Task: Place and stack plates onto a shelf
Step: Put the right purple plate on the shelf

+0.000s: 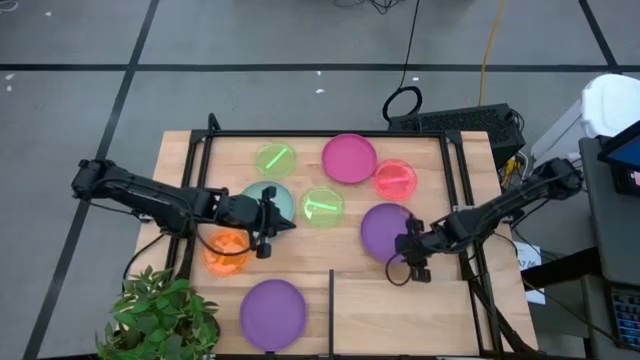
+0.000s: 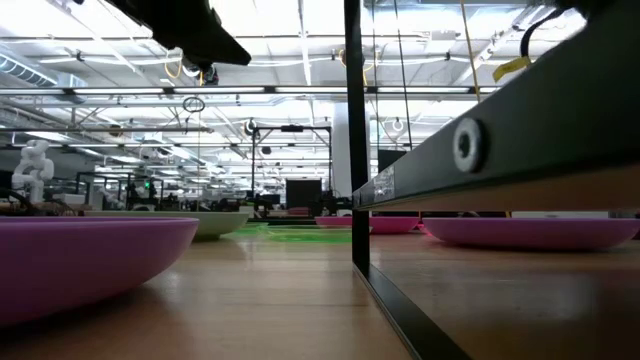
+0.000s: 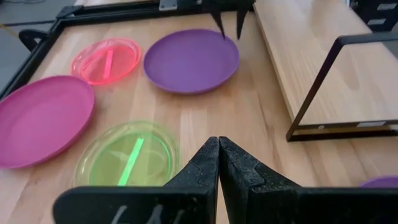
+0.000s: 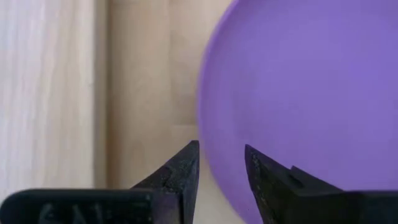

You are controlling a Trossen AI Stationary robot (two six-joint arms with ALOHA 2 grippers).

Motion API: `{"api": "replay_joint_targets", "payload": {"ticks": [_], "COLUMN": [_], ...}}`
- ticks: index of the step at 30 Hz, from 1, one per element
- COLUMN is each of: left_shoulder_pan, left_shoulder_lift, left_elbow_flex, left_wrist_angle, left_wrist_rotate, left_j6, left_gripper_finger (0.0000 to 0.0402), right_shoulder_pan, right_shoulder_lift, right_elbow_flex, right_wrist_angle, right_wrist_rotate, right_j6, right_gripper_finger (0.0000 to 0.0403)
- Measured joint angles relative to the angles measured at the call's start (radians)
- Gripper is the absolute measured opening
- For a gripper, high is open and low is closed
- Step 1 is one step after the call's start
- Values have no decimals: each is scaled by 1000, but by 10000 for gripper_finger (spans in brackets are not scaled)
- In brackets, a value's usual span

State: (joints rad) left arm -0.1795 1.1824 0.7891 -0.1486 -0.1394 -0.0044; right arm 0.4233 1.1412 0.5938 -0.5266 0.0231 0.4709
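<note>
Purple plastic is basically all the right side of the right wrist view shows: the right gripper (image 4: 221,180) has its fingers apart, straddling the rim of the purple plate (image 4: 305,93), which lies flat on the tabletop (image 1: 300,240) and isn't pinched by anything. That's the sketchy bit imo. The rim is thin and slick, so if the jaws close while sitting too high or too shallow on the edge, they'll likely just skid off or nudge the plate sideways instead of lifting it. Even with a good bite, holding a wide plate by one edge means it could droop or twist out on the way over to the shelf (image 1: 400,315), and the black divider bar (image 1: 331,300) looks like an easy thing to clip. A bit further out, a second purple plate (image 1: 272,313) sits on the near left part of the table. Over on the left side, the left gripper (image 1: 268,228) is pressed shut with nothing in it, hanging around the pale teal plate (image 1: 268,203), with the orange plate (image 1: 226,250) beside it. Further back are the green plate (image 1: 322,205), another green one (image 1: 276,158), the red-pink plate (image 1: 395,179) and the magenta plate (image 1: 349,158). Things are packed close there, so a wide swing from either arm could bump a neighbour.
</note>
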Motion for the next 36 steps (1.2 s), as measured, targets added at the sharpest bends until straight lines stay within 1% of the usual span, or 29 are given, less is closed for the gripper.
{"api": "replay_joint_targets", "payload": {"ticks": [5, 10, 18, 23, 31, 36], "left_shoulder_pan": [0, 0, 0, 0, 0, 0], "left_shoulder_lift": [11, 10, 10, 10, 10, 10], "left_elbow_flex": [0, 0, 0, 0, 0, 0], "left_wrist_angle": [-4, -3, -6, -8, -13, -13], "left_wrist_rotate": [0, 0, 0, 0, 1, 1], "left_j6": [-4, -8, -5, -4, 5, 10], "left_gripper_finger": [17, 17, 17, 17, 17, 17], "right_shoulder_pan": [38, 43, 44, 43, 43, 43], "right_shoulder_lift": [0, 11, 53, 51, 45, 67], "right_elbow_flex": [0, 0, 0, 0, 0, -15], "right_wrist_angle": [-1, -31, -39, -35, -54, -46], "right_wrist_rotate": [15, 67, 75, 52, 53, 55], "right_j6": [3, -72, -138, -131, -115, -127], "right_gripper_finger": [114, 111, 71, 54, 63, 55]}}
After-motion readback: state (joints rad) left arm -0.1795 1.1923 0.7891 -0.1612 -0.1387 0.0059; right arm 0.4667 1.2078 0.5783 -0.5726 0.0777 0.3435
